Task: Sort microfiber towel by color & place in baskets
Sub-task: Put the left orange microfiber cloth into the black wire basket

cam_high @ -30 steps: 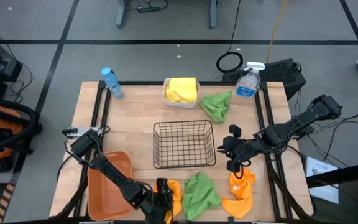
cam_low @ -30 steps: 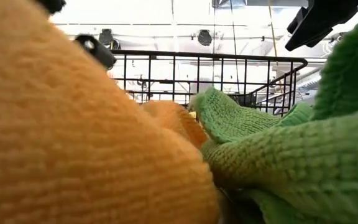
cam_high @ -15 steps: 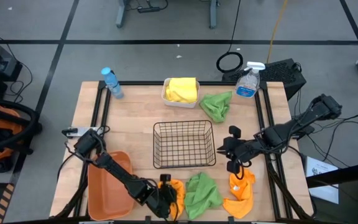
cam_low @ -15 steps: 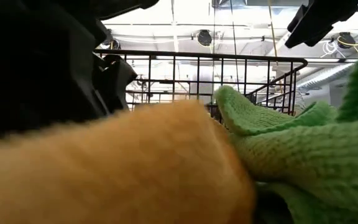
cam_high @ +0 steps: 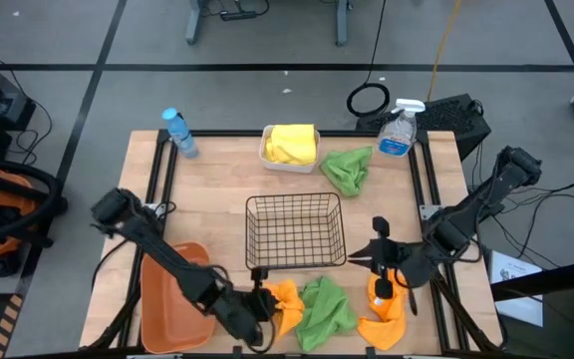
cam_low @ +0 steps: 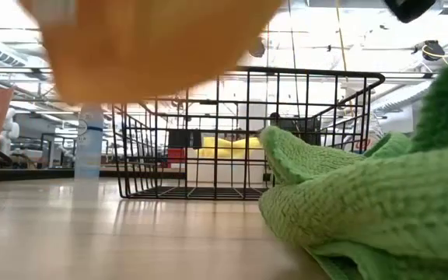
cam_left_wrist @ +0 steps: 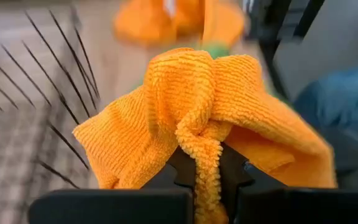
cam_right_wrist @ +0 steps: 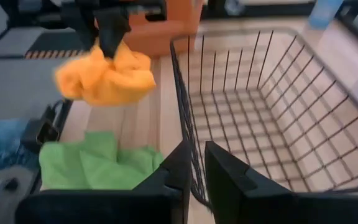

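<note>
my left pincer [cam_high: 265, 303] is pinching an orange towel [cam_high: 283, 300] by a bunched fold, fingers pressed on the cloth as the left wrist view shows [cam_left_wrist: 205, 168]. the towel hangs from the fingers, lifted clear of the table near its front edge. just beside the pincer, toward the right arm, lies a green towel [cam_high: 324, 307]; behind the pincer stands the wire basket [cam_high: 296, 232]; on its other side, close by, sits the orange tub [cam_high: 171, 299].

my right pincer [cam_high: 386, 261] hovers beside the basket's right wall, above the second orange towel [cam_high: 384, 309]. its fingers look pressed nearly together and hold nothing.

farther back, the white tub [cam_high: 289, 146] holds yellow cloth, and another green towel [cam_high: 348, 170] lies beside it on the table.

i judge the step in hand is carrying this orange towel to the wire basket. to do it well i would keep the pinch firm, keep the hanging corners above the basket's rim while crossing it, and let go only when the whole cloth is over the basket's middle, so no flap drapes over the wall.
</note>
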`<state>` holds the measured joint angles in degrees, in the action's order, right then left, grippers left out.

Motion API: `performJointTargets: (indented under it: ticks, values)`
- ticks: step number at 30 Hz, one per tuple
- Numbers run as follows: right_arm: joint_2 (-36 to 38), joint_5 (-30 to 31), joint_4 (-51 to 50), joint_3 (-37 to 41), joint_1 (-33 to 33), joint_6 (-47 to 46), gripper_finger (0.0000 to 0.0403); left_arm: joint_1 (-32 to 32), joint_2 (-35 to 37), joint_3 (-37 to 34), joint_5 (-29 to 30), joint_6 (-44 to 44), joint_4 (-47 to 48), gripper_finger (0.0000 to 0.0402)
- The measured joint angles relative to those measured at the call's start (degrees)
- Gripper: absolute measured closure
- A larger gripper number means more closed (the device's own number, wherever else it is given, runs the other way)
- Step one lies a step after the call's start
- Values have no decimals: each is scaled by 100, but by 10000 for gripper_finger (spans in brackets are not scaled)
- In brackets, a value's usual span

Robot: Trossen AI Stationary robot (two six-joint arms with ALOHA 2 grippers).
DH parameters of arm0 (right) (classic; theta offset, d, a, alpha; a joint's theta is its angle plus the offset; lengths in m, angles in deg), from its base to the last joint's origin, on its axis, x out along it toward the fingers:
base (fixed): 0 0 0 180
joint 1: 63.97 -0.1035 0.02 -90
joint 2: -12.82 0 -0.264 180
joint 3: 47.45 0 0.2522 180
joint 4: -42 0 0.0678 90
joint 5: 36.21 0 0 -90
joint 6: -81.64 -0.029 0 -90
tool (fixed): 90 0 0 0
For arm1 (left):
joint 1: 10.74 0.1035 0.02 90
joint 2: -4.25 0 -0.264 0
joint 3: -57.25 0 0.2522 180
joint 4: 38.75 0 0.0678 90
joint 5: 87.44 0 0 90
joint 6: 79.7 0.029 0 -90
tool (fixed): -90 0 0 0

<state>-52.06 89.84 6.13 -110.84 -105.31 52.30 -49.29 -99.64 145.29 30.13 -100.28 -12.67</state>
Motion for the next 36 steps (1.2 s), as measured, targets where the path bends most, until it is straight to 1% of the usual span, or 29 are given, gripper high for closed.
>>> performJointTargets:
  ticks: [3,5,8,12,16,18,24,29,36]
  values:
    - [-76,575,355,0,-320,161,365,-91,436,4,375,318,-58,380]
    - [-168,791,632,0,-481,379,365,-145,680,4,561,606,-186,379]
    - [-366,877,1066,0,-613,670,365,-216,988,7,834,1042,-434,376]
    - [-767,900,1705,-2,-618,971,365,-235,1193,8,1158,1502,-561,376]
    - [-1255,898,2377,-2,-586,1447,365,-200,1247,8,1640,1691,-576,375]
    - [-1477,900,2738,-2,-584,1690,365,-154,1247,8,1772,1697,-566,375]
    - [-2009,894,3757,-2,-479,2336,365,47,1247,8,1814,1690,-566,375]
    - [-2223,887,4451,-2,-275,2745,365,125,1247,8,1814,1689,-577,375]
    - [-2103,868,4595,-2,146,3102,364,92,1292,8,1803,1685,-553,375]
